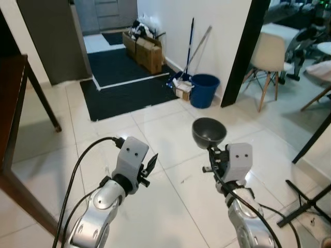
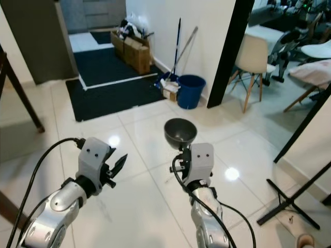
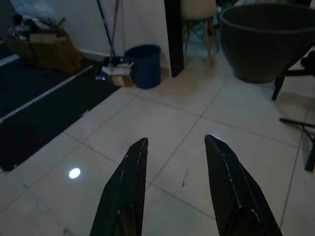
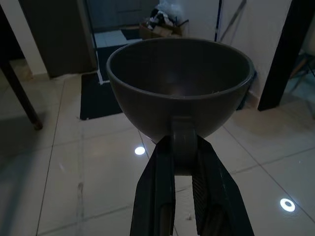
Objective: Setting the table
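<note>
One dark wooden tabletop (image 1: 11,103) edges the robot's left. Smaller, a grey cup (image 1: 209,132) rides upright above the floor tiles, its handle pinched by the right pincer (image 4: 184,164); likely light, rigid, breakable, slippery. Left pincer (image 3: 179,162) gapes empty.

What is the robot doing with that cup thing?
The robot is standing on a white tiled floor and carrying a dark grey cup. Its right gripper is shut on the cup's handle and holds it upright in the air. The cup looks empty. The left gripper is open and holds nothing. A dark wooden table stands at the robot's left. The cup is not on it yet.
</note>
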{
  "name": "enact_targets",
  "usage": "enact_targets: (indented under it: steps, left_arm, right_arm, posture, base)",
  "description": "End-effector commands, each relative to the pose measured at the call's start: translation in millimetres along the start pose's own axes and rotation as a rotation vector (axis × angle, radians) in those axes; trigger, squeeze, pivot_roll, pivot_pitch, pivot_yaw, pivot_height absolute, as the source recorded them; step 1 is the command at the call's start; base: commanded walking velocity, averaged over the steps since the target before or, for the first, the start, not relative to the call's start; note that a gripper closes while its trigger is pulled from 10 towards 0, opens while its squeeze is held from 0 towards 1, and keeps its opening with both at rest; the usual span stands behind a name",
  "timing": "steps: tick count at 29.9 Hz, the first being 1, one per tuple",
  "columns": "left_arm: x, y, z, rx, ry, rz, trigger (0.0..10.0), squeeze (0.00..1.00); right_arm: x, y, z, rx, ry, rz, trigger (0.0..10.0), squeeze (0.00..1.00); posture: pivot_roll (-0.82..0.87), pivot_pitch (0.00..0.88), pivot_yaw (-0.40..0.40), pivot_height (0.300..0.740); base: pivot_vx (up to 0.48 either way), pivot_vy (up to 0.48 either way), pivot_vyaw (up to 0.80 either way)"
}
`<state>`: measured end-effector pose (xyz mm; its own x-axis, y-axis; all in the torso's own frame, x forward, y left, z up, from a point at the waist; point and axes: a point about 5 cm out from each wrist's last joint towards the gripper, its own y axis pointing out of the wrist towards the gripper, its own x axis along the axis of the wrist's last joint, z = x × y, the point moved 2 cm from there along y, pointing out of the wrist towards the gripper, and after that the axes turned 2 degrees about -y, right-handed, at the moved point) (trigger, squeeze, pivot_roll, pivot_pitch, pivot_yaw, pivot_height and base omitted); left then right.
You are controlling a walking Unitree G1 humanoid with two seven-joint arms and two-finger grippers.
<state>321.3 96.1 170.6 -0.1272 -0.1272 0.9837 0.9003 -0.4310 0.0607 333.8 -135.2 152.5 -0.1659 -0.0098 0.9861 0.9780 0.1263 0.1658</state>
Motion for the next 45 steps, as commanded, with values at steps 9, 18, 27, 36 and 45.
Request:
enact_targets:
  steps: [9,18,27,36,45]
  left_arm:
    - [-4.3,0.4,-0.2,-0.007,0.001,0.008,10.0,0.00]
    - [-4.2,0.9,-0.8,-0.011,-0.001,0.002,10.0,0.00]
    - [-3.7,2.0,-1.0,-0.011,-0.001,-0.003,10.0,0.00]
    - [-3.7,2.9,-0.8,-0.007,0.000,-0.003,10.0,0.00]
    - [-3.9,3.4,-0.4,-0.007,-0.001,-0.003,10.0,0.00]
  right_arm:
    - [-1.1,-1.5,1.2,0.006,0.000,-0.002,10.0,0.00]
    - [-1.0,-1.6,0.9,0.005,-0.002,-0.003,10.0,0.00]
    - [-0.5,-1.2,0.1,0.004,-0.004,-0.004,10.0,0.00]
    - [-0.4,-1.3,-0.5,0.001,-0.005,-0.004,10.0,0.00]
    - [-0.5,-1.4,-0.5,-0.001,-0.003,-0.004,10.0,0.00]
  posture:
    - [0.07,0.076,0.088,0.740]
    - [0.07,0.070,0.087,0.740]
    - [0.06,0.068,0.085,0.740]
    - [0.06,0.069,0.086,0.740]
    - [0.06,0.073,0.089,0.740]
  base:
    - [0.480,0.000,0.00]
    - [0.480,0.000,0.00]
    - [0.480,0.000,0.00]
    - [0.480,0.000,0.00]
    - [0.480,0.000,0.00]
